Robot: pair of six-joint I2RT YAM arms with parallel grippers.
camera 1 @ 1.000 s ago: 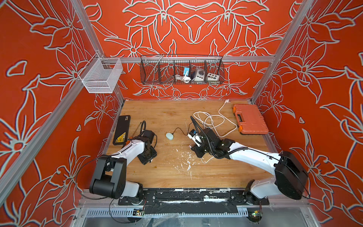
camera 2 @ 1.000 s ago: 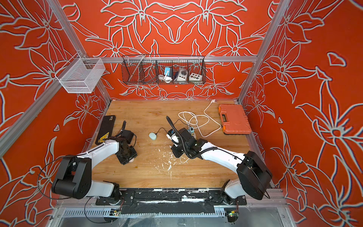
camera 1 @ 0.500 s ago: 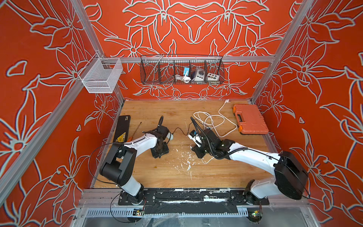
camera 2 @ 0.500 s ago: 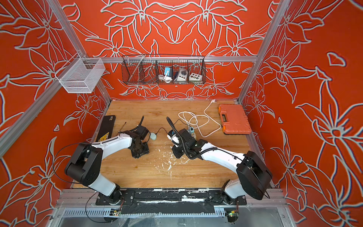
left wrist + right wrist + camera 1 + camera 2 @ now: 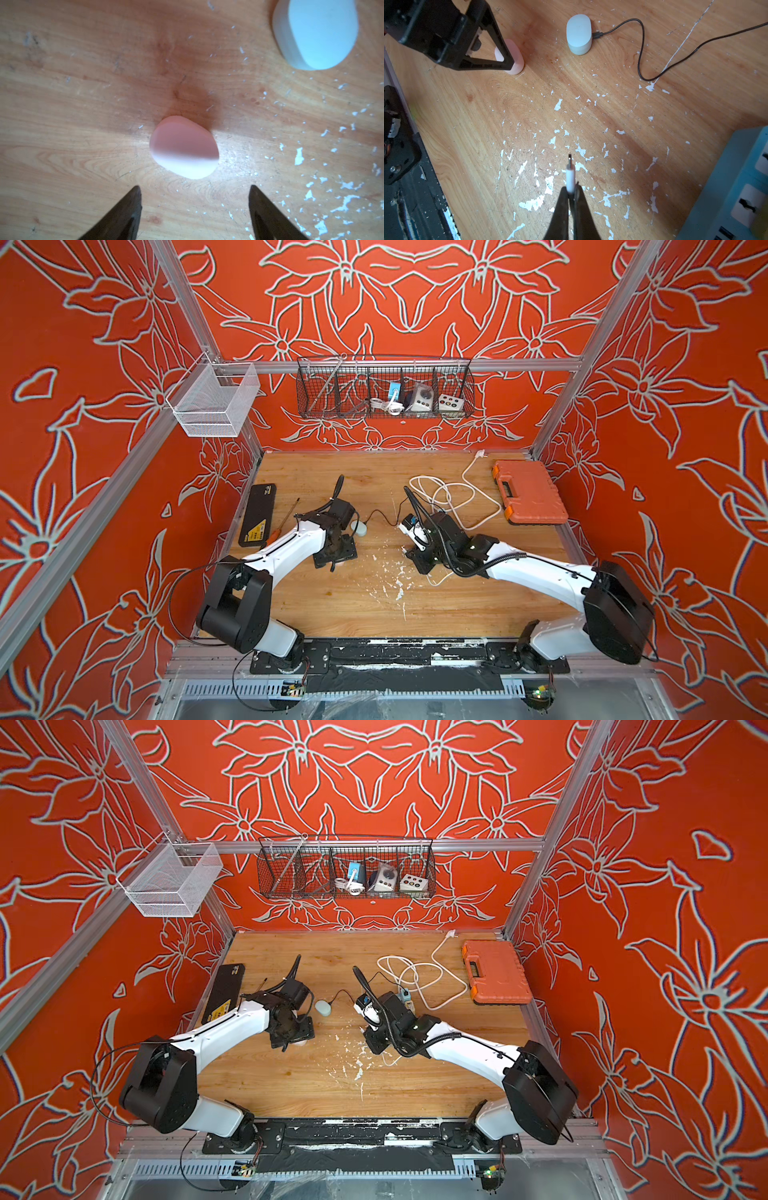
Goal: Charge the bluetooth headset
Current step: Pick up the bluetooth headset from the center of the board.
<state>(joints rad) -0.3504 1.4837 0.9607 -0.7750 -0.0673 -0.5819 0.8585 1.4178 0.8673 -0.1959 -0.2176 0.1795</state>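
A pink oval headset case (image 5: 184,147) stands on the wooden table, free, just beyond the tips of my left gripper (image 5: 194,188), which is open and hovers over it (image 5: 334,551). The right wrist view shows the same pink case (image 5: 517,60) behind a left finger. My right gripper (image 5: 572,187) is shut on a white cable plug (image 5: 570,174), its metal tip pointing out over the table; in a top view it sits mid-table (image 5: 409,551). A pale blue-white case (image 5: 579,34) lies beside the pink one (image 5: 323,1007) with a black cable (image 5: 641,52) plugged into it.
A pale blue power strip (image 5: 737,187) lies close to the right gripper. A looped white cable (image 5: 453,497) and an orange tool case (image 5: 528,491) are at the back right. A black box (image 5: 258,514) and a screwdriver (image 5: 282,522) lie at the left edge. White flakes litter the middle.
The left arm has swung right from near the table's left edge to beside the pale case, and its jaws have opened wider. The right arm has not moved.
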